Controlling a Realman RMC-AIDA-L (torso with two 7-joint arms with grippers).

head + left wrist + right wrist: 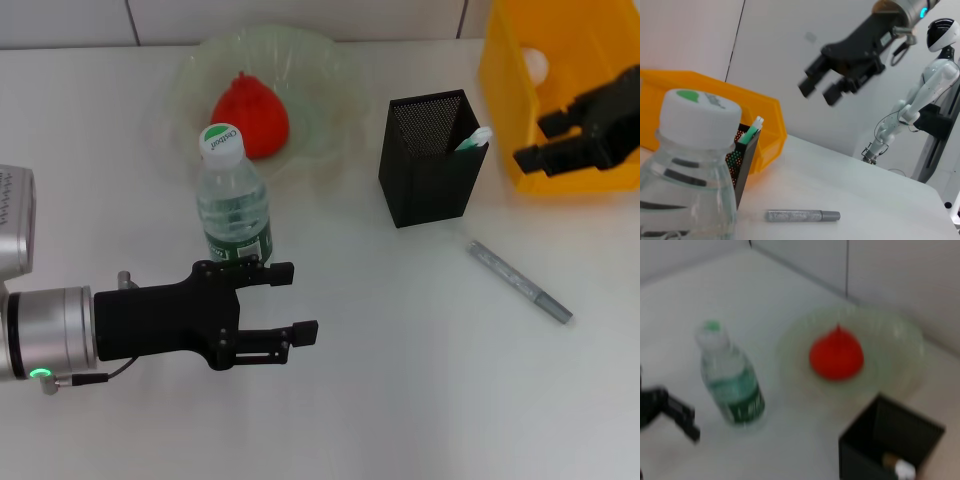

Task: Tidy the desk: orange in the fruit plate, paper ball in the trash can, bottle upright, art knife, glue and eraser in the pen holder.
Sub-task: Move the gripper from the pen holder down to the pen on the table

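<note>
The left claw [290, 300] is released beside the upright bottle [233, 195], whose light, smooth, squashy body is best gripped mid-label, while the right claw [545, 140] hangs spread above the trash can [500, 90].

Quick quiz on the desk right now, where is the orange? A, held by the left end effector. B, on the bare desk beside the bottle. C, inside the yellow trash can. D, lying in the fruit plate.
D: the orange rests inside the fruit plate, behind the upright bottle; the left end effector is open and empty.
</note>
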